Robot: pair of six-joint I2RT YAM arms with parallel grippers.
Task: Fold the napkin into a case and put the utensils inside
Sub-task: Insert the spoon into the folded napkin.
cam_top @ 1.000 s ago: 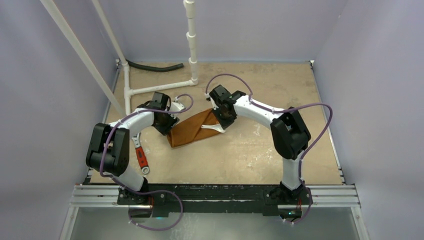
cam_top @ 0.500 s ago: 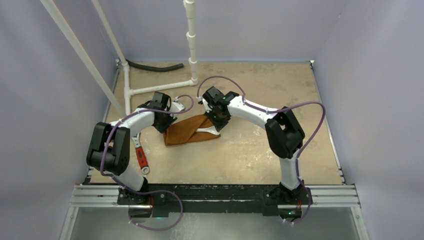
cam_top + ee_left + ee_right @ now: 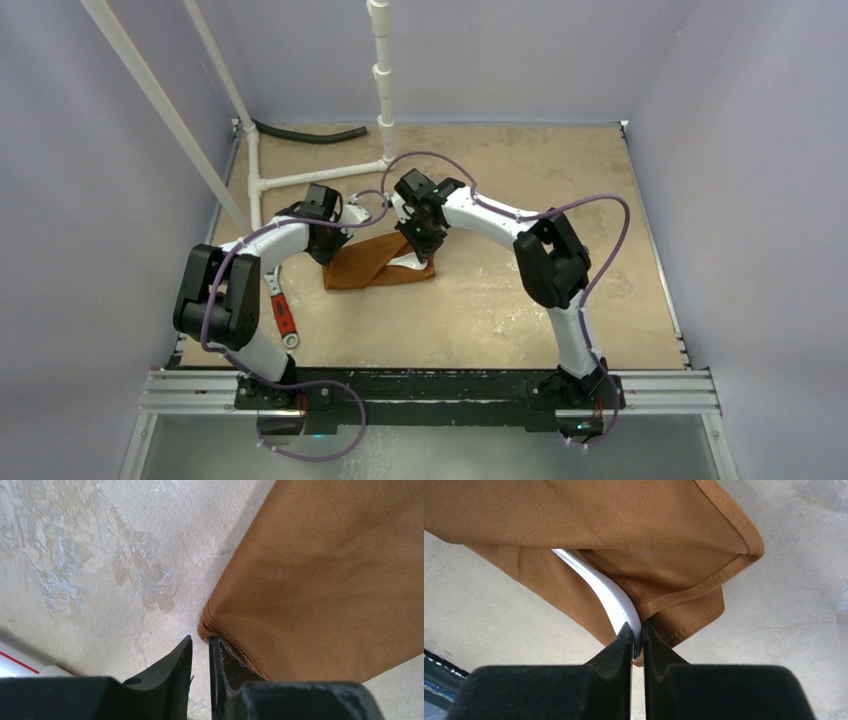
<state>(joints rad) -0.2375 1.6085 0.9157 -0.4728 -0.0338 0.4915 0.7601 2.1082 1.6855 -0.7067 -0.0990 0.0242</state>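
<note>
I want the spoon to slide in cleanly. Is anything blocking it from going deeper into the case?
Nothing visible does. The right pincer grips the spoon, whose front end lies between layers of the case; the inside is hidden. The left pincer is at the other end.

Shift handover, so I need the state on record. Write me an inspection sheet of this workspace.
Surface: tan table, pale scuffed patches, no spill seen.
Job's things: napkin folded into a strip; spoon partly between its layers, bowl end sticking out; other utensil not seen.
Clutter: red-handled tool near the table's left edge.
Hands: right hand shut on the spoon's bowl end; left hand nearly closed at the napkin's corner, grip on the cloth unclear.
Cables: purple cables looped in the air, none seen snagged.
Surroundings: white pipe frame and black hose at the far edge; lilac walls around.
</note>
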